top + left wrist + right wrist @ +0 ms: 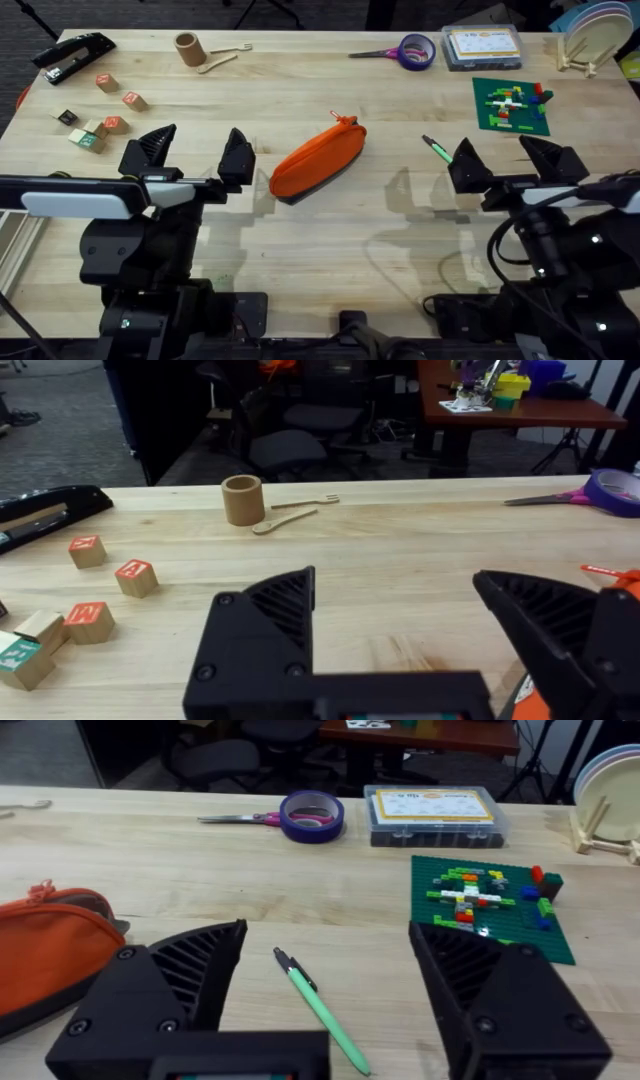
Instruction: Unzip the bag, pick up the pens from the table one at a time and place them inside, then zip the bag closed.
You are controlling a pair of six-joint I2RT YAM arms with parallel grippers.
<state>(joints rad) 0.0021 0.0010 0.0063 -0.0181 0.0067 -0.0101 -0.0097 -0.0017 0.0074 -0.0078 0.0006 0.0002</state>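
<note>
The orange bag (318,158) lies slanted at the middle of the table (380,95), its small red pull (343,118) at the far end and the zipper looking closed. It also shows as the bag (48,948) and, at an edge, as the bag (622,582). A green pen (436,148) with a black tip lies right of it, seen again as the pen (320,1008). My left gripper (197,150) stands open just left of the bag. My right gripper (506,155) stands open with the pen by its left finger. Neither holds anything.
Purple-handled scissors (375,53) and a purple tape roll (417,50) lie at the back, beside a clear box (482,46) and a green brick plate (511,105). Wooden blocks (101,125), a stapler (73,55), a wooden cup (189,48) and small spoon and fork occupy the left.
</note>
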